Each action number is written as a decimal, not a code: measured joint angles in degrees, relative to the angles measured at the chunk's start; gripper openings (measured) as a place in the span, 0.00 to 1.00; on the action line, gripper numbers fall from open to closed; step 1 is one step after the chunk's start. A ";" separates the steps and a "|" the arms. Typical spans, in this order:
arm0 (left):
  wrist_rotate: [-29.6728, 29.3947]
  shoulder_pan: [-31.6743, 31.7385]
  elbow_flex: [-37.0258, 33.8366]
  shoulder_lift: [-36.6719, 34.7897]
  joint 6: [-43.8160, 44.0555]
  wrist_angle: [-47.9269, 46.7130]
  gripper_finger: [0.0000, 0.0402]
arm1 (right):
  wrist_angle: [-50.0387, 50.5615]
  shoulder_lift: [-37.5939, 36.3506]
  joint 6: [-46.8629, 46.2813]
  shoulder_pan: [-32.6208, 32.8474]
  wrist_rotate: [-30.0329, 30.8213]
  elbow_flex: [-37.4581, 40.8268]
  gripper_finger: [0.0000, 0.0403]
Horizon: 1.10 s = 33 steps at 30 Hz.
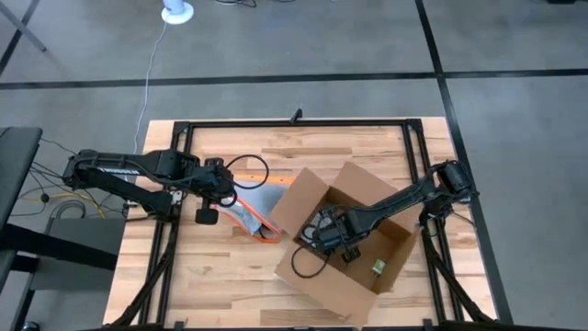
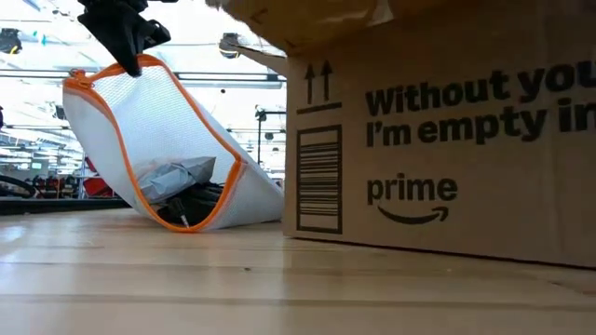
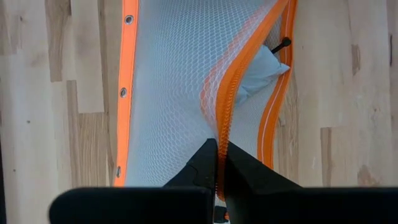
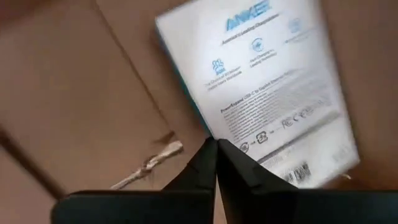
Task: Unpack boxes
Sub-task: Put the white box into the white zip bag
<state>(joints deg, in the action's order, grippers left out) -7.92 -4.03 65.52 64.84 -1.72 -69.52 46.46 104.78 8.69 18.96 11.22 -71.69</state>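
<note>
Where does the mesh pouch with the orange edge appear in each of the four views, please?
High view: the pouch lies left of the cardboard box, under the left gripper.
Low view: pouch on the left, held up by its top edge, the box at its right.
Left wrist view: pouch fills the middle, its orange zipper pinched between the fingers.
Right wrist view: not in it.
Shared landmark: the box.

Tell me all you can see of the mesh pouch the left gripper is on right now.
The mesh pouch is white netting edged in orange binding with an orange zipper, partly unzipped. It stands tilted, its bottom corner on the wooden table beside the cardboard box. The left gripper is shut on its zipper edge, lifting the top. Inside lie a grey bag and dark cables.
</note>
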 joint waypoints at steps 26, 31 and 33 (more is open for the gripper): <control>0.04 -0.02 0.00 0.00 1.73 -0.54 0.00 | 2.51 -6.32 -43.35 -8.85 -8.92 -0.40 0.25; 0.04 0.00 0.00 0.00 1.80 -0.57 0.00 | 1.38 -6.32 -46.79 -11.12 -9.24 -0.38 0.50; 0.04 0.00 0.00 0.00 2.25 -0.59 0.00 | 1.43 -6.27 -47.05 -11.65 -9.25 -0.34 0.60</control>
<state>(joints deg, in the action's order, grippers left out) -7.88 -4.03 65.52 64.84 0.53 -70.11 47.89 98.51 -38.36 7.31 1.98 -72.03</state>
